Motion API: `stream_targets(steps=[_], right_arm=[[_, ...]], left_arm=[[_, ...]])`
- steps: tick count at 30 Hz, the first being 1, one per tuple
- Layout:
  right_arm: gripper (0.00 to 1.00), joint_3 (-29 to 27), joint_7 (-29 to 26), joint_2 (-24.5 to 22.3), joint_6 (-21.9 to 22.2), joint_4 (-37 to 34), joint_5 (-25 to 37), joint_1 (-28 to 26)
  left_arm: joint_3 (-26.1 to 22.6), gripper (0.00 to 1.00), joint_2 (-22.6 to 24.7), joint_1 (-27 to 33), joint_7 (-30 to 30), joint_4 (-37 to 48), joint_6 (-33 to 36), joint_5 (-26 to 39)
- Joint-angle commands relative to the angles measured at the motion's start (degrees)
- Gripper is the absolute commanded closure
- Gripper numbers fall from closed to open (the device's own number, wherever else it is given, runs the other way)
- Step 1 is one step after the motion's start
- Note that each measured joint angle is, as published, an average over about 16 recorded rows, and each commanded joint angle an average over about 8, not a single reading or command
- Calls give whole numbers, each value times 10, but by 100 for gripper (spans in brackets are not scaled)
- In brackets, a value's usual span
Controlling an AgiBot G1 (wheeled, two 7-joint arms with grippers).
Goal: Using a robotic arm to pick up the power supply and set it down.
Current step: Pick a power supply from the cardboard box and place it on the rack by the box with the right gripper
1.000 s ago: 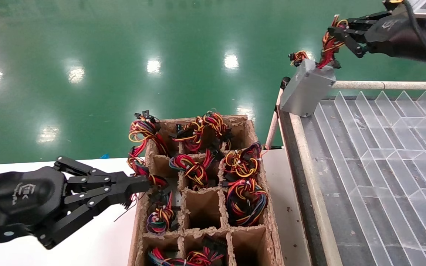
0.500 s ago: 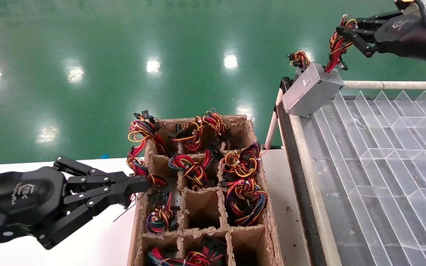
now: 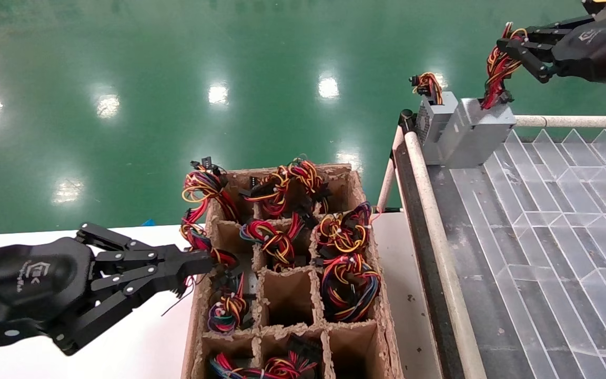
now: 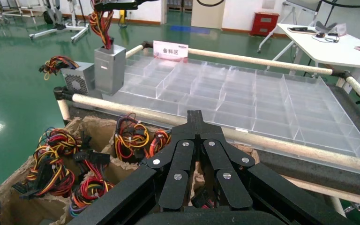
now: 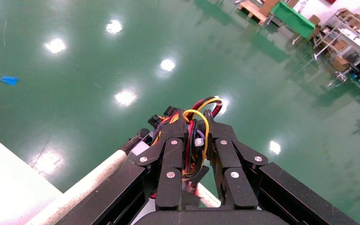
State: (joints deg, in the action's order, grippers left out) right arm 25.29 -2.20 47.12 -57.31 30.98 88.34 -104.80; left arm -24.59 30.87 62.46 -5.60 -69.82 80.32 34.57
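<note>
Glossy green floor (image 3: pixel 177 63) with ceiling-light reflections; white table (image 4: pixel 328 49), red cabinet (image 4: pixel 263 23) beyond.

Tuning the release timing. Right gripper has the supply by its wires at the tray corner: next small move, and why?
Probably lower slightly, then open. The right gripper is shut on the wires, and the power supply stands upright at the tray corner beside another supply; whether it rests fully, I cannot tell.

Cardboard crate (image 3: pixel 356 184) of wire bundles (image 3: pixel 349 284)
It sits on a white table (image 3: pixel 145 347) beside a clear divider tray (image 3: pixel 561 210), above a green floor (image 3: pixel 177 79).
</note>
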Motion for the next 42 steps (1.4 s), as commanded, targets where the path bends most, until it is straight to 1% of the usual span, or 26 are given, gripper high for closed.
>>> stream_targets(steps=[1, 6, 13, 20, 28, 42], right_arm=[[100, 1, -1, -1, -1, 0, 1, 0], [100, 4, 1, 8, -3, -7, 4, -1], [100, 10, 5, 33, -2, -21, 8, -4], [100, 18, 15, 52, 4, -48, 19, -19], [100, 20, 20, 55, 1, -60, 23, -40], [100, 21, 12, 62, 10, -75, 25, -35]], left_arm=[[0, 100, 0, 0, 0, 0, 0, 0], [0, 100, 0, 0, 0, 0, 0, 0], [0, 100, 0, 0, 0, 0, 0, 0], [0, 100, 0, 0, 0, 0, 0, 0], [0, 100, 0, 0, 0, 0, 0, 0], [0, 100, 0, 0, 0, 0, 0, 0]])
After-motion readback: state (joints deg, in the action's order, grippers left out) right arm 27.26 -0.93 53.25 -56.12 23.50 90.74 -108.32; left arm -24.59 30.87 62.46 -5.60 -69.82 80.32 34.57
